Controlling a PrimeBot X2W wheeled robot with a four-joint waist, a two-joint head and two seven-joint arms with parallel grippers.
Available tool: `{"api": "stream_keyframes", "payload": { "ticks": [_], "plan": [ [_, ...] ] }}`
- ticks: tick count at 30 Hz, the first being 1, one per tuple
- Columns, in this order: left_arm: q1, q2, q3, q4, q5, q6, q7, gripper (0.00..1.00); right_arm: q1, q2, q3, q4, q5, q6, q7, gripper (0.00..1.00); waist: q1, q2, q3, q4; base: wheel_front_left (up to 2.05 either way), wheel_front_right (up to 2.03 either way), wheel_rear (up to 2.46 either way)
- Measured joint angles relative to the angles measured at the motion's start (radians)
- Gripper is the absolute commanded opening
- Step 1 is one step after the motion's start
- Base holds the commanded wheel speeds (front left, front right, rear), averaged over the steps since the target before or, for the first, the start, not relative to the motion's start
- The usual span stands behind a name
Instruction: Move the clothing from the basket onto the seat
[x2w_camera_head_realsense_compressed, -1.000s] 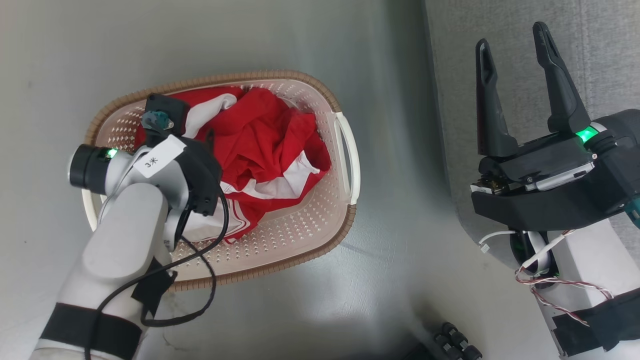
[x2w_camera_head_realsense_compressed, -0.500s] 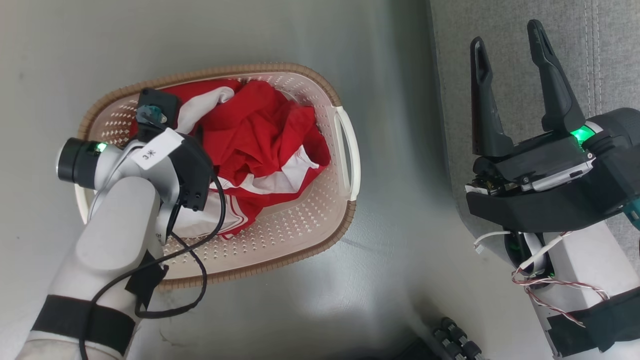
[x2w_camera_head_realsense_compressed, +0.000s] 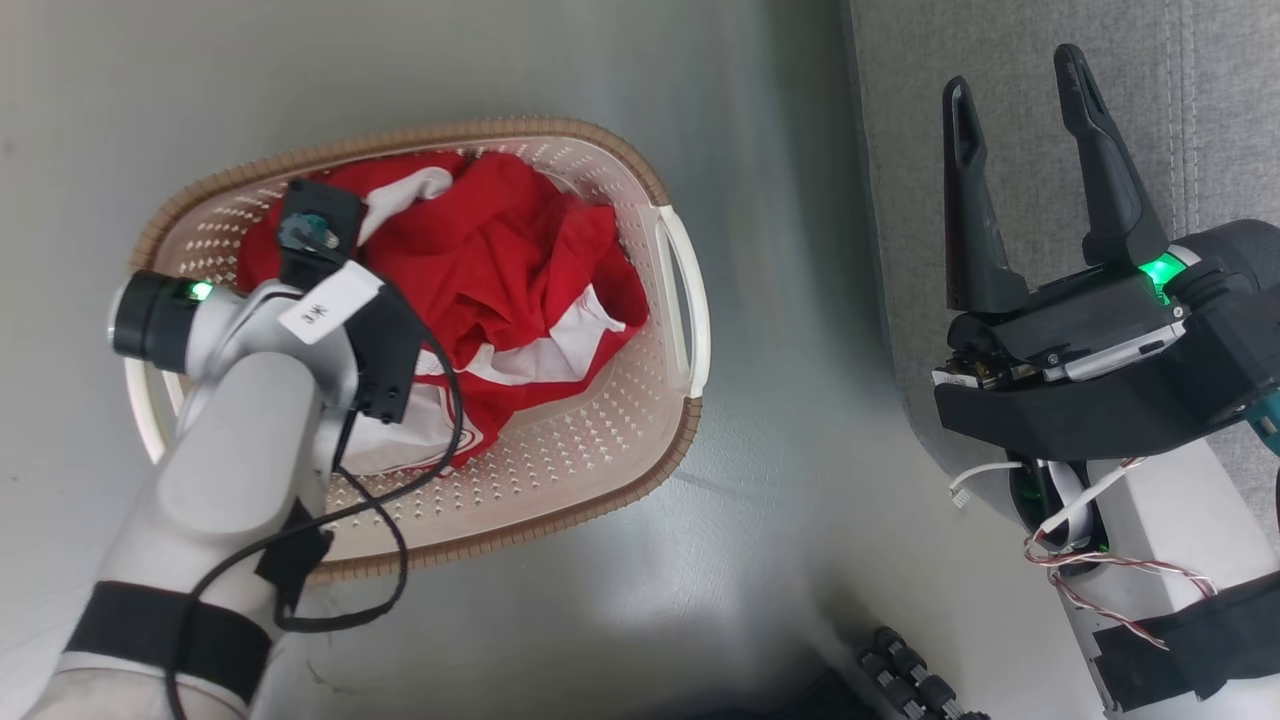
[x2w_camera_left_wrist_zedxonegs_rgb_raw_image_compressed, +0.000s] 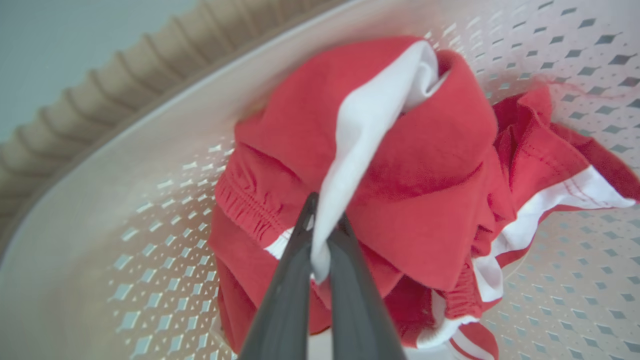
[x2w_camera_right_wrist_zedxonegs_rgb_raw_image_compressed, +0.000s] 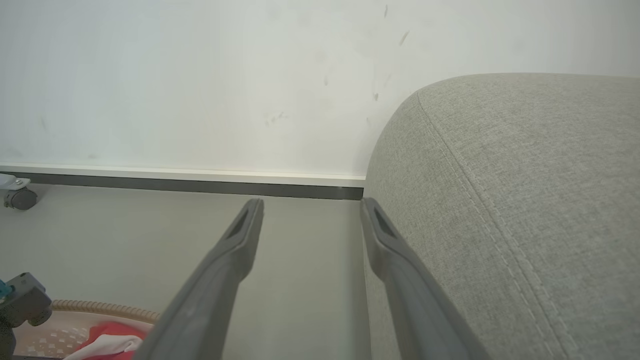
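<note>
Red clothing (x2w_camera_left_wrist_zedxonegs_rgb_raw_image_compressed: 425, 150), one heap, one basket (x2w_camera_left_wrist_zedxonegs_rgb_raw_image_compressed: 150, 150); left hand (x2w_camera_left_wrist_zedxonegs_rgb_raw_image_compressed: 326, 214) pinching it.

The clothing (x2w_camera_left_wrist_zedxonegs_rgb_raw_image_compressed: 420, 165) is soft matt cloth, red knit with smooth white bands and a puckered elastic hem. The basket (x2w_camera_left_wrist_zedxonegs_rgb_raw_image_compressed: 125, 235) is smooth cream plastic with a slight sheen, pierced all over; its rim (x2w_camera_left_wrist_zedxonegs_rgb_raw_image_compressed: 100, 90) is ribbed brown, woven-looking. My left pincer (x2w_camera_left_wrist_zedxonegs_rgb_raw_image_compressed: 327, 210) has fingers (x2w_camera_left_wrist_zedxonegs_rgb_raw_image_compressed: 285, 300) of matt dark plastic. The seat (x2w_camera_right_wrist_zedxonegs_rgb_raw_image_compressed: 525, 200) is grey woven fabric, coarse-grained, with stitched seams. The floor (x2w_camera_head_realsense_compressed: 760, 500) is smooth and faintly glossy
</note>
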Motion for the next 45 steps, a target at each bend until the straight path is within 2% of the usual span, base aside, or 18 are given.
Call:
{"api": "stream_keyframes", "payload": {
  "ticks": [5, 14, 27, 32, 34, 38, 45],
  "plan": [
    [0.002, -0.028, -0.001, 0.004, -0.002, -0.002, -0.046, 0.00, 0.001, 0.006, -0.007, 0.025, 0.000, 0.006, 0.000, 1.00, 0.0000, -0.0001, -0.023, 0.009, 0.00, 0.00, 0.00],
    [0.089, -0.083, 0.079, -0.035, -0.098, 0.000, -0.209, 0.00, 0.039, -0.002, -0.048, 0.080, 0.003, 0.013, 0.000, 1.00, 0.0000, -0.0001, -0.109, 0.039, 0.00, 0.00, 0.00],
    [0.225, -0.103, 0.087, -0.152, -0.135, -0.019, -0.415, 0.00, 0.063, -0.040, -0.109, 0.128, 0.003, 0.031, 0.000, 1.00, -0.0001, -0.0001, -0.286, 0.132, 0.00, 0.00, 0.00],
    [0.289, -0.099, 0.101, -0.199, -0.142, -0.026, -0.446, 0.00, 0.072, -0.033, -0.105, 0.138, 0.003, 0.038, 0.000, 1.00, -0.0001, -0.0002, -0.356, 0.163, 0.00, 0.00, 0.00],
    [0.316, -0.093, 0.102, -0.219, -0.142, -0.027, -0.447, 0.00, 0.086, -0.032, -0.098, 0.145, 0.002, 0.047, 0.000, 1.00, -0.0002, -0.0002, -0.385, 0.174, 0.00, 0.00, 0.00],
    [0.358, -0.081, 0.105, -0.272, -0.142, -0.027, -0.456, 0.00, 0.107, -0.031, -0.055, 0.167, 0.002, 0.089, 0.000, 1.00, -0.0002, -0.0001, -0.443, 0.191, 0.00, 0.00, 0.00],
    [0.419, -0.069, 0.081, -0.380, -0.130, -0.029, -0.463, 0.00, 0.137, -0.034, 0.013, 0.210, -0.002, 0.125, 0.000, 1.00, -0.0001, -0.0002, -0.545, 0.217, 0.00, 0.00, 0.00]
  ]
}}
